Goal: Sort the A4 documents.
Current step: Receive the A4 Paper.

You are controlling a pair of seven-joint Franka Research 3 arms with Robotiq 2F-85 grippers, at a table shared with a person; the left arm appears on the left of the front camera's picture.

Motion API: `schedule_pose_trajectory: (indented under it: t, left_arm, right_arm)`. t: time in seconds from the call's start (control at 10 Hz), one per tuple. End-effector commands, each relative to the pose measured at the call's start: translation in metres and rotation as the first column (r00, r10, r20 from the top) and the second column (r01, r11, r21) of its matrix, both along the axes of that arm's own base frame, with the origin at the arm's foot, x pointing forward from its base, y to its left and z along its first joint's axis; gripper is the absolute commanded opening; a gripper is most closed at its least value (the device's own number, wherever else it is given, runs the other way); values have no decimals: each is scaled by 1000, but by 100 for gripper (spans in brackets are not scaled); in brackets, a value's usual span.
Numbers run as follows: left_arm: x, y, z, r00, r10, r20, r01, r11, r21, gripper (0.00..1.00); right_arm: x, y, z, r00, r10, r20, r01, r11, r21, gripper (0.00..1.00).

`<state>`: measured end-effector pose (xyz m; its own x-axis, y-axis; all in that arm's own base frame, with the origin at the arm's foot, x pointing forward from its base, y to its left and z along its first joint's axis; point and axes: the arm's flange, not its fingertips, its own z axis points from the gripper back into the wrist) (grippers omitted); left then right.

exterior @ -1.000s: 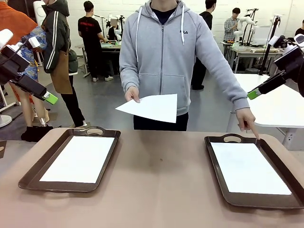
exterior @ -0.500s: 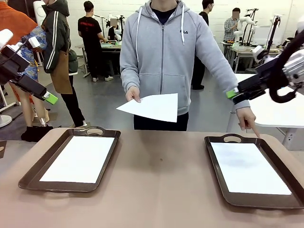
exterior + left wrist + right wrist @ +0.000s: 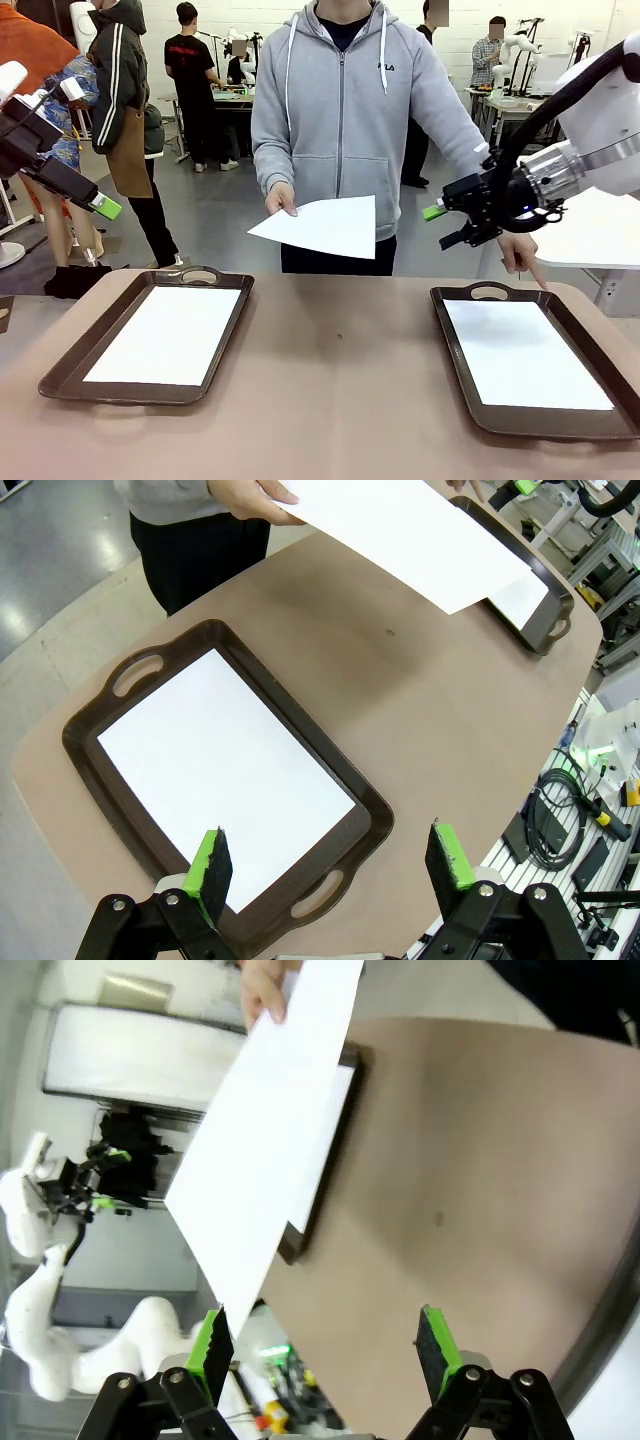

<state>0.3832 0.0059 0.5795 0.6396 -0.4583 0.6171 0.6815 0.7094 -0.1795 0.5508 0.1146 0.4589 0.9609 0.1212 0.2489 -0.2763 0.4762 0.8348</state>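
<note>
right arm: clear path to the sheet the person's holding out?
Probably yes. The right gripper is open in mid-air beside the held sheet, level with it, with nothing between them. The person's hand grips the far corner, leaving the near edge free.

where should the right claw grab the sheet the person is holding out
Grip the free corner of the held sheet, farthest from the person's hand pinching the opposite corner. Come in from the side with the open right claw, jaws above and below, since the sheet lies nearly flat in mid-air.
</note>
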Motion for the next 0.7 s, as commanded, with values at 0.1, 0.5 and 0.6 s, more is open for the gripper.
schedule_pose_trajectory:
  t: [0.1, 0.5, 0.6]
  left_arm:
    - [-1, 0, -1, 1000, -2, 0, 2, 1000, -3, 100]
    - [-1, 0, -1, 1000, -2, 0, 2, 1000, -3, 100]
    - [-1, 0, -1, 1000, -2, 0, 2, 1000, -3, 100]
  right_arm:
    - [19, 26, -23, 988, -62, -141, 84, 984, 157, 96]
    - [27, 56, -51, 976, -99, -194, 141, 966, 215, 96]
    - [28, 64, -51, 977, -100, -189, 143, 962, 233, 96]
